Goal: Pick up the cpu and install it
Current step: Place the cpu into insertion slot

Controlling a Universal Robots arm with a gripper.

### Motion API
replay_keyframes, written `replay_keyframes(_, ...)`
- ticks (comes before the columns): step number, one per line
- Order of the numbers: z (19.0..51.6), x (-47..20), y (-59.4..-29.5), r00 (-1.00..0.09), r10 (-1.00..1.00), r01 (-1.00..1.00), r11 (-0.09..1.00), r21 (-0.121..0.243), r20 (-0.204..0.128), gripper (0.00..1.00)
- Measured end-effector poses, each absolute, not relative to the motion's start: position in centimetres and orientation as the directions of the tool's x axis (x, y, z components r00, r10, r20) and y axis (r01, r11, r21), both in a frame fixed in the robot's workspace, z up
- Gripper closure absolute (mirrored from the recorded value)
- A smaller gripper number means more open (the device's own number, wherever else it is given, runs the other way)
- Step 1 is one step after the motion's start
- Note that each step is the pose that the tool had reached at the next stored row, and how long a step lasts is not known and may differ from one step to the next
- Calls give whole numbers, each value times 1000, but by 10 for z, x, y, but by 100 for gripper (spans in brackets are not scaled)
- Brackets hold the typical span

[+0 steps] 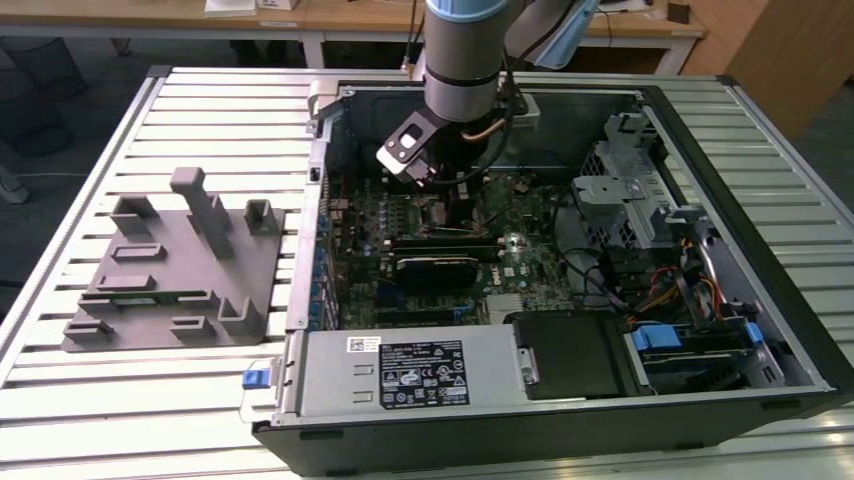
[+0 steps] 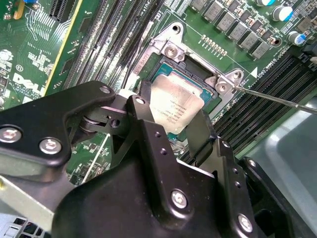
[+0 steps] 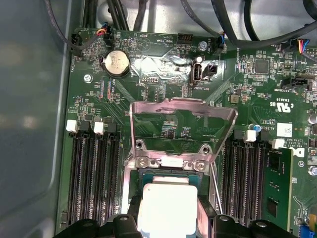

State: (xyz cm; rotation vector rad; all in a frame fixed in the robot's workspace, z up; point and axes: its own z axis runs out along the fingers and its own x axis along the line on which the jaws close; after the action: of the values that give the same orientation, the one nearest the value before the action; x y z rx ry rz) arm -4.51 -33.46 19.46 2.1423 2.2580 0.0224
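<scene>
With the pincer clamped on the cpu, which sits between its fingers right over the open socket, it seems best set down level and square, with no sideways push.

A slatted metal table fronts wooden desks.

Soft, even room light — glare bleaches the cpu in the first wrist view, shadows faint.
</scene>
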Motion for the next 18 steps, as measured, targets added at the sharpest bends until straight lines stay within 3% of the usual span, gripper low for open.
replay_keyframes(8,194,-45,-334,-52,999,998,52,31,-10,47)
replay_keyframes(10,194,-45,-335,-52,999,998,52,31,-10,40)
replay_keyframes(18,198,-45,-335,-52,999,998,52,31,-11,40)
